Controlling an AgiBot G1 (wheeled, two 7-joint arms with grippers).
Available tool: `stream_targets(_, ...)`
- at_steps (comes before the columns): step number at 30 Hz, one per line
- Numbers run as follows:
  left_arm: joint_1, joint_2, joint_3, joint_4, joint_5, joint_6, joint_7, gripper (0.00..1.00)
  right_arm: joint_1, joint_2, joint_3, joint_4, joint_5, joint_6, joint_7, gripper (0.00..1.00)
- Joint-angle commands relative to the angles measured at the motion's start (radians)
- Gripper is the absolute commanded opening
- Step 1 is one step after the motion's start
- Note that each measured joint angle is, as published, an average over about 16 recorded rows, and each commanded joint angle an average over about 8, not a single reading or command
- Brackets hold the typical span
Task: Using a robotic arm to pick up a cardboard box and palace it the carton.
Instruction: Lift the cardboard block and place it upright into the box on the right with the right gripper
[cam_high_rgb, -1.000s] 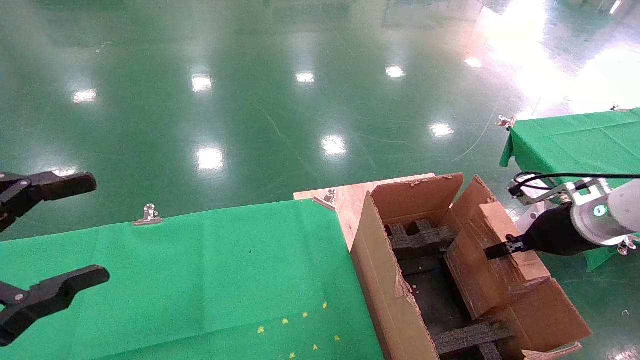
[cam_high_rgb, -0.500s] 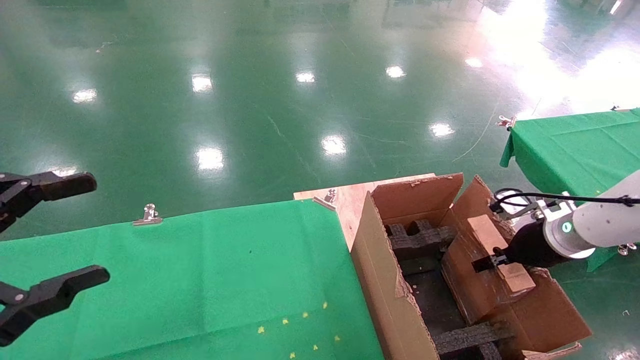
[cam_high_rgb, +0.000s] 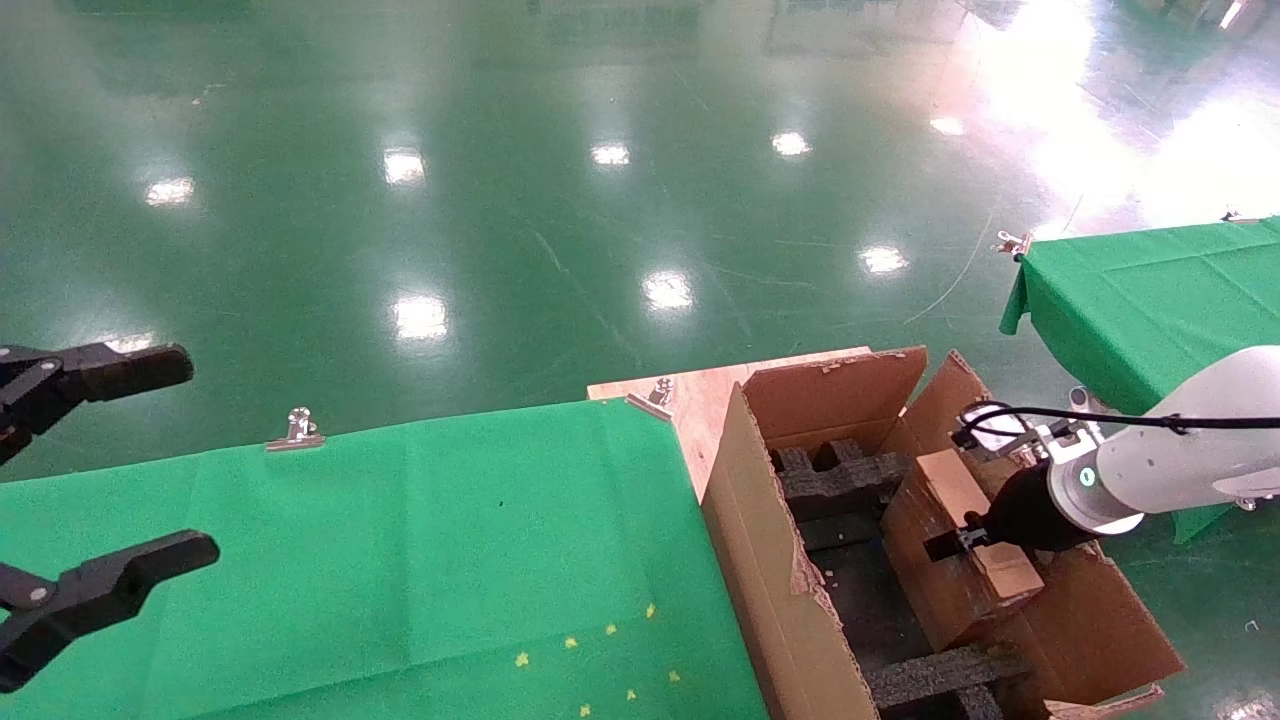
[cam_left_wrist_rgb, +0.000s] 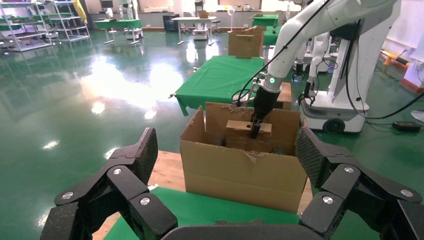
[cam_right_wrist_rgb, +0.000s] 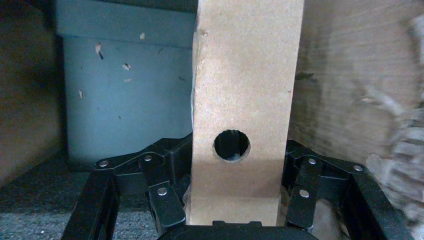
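Gripping the cardboard box (cam_high_rgb: 975, 535) in the right tool (cam_high_rgb: 960, 540), just inside the carton (cam_high_rgb: 790, 600) by its right wall; release not yet done. Holding the left tool (cam_high_rgb: 60, 480) open over the desk (cam_high_rgb: 420, 560).

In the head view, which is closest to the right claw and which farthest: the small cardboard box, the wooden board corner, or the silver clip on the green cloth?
From the right gripper:
1. The cardboard box, clamped in it, inside the carton.
2. The wooden board corner, beyond the carton's far-left side.
3. The silver clip, far left on the green cloth's edge.
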Motion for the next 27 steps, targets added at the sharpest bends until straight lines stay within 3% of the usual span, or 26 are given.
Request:
stream_targets(1,0.000,0.000,0.000,0.000,0.000,0.000,0.000,1.00,-0.022,-0.011,0.007,-0.026,0.016,-0.003,-0.017,0.00)
stream_targets(10,0.000,0.000,0.000,0.000,0.000,0.000,0.000,1.00,-0.103,-0.061,0.051,-0.158,0.087,-0.026,-0.119,0.00)
stream_targets(11,0.000,0.000,0.000,0.000,0.000,0.000,0.000,1.00,-0.110,-0.066,0.056,-0.170,0.094,-0.029,-0.129,0.05)
stream_targets(18,0.000,0.000,0.000,0.000,0.000,0.000,0.000,1.00,-0.139,-0.086,0.079,-0.228,0.127,-0.047,-0.170,0.93)
stream_targets(19,0.000,0.000,0.000,0.000,0.000,0.000,0.000,1.00,-0.141,-0.087,0.080,-0.231,0.129,-0.048,-0.172,1.00)
stream_targets(27,0.000,0.000,0.000,0.000,0.000,0.000,0.000,1.00,-0.138,-0.085,0.078,-0.225,0.127,-0.048,-0.167,1.00)
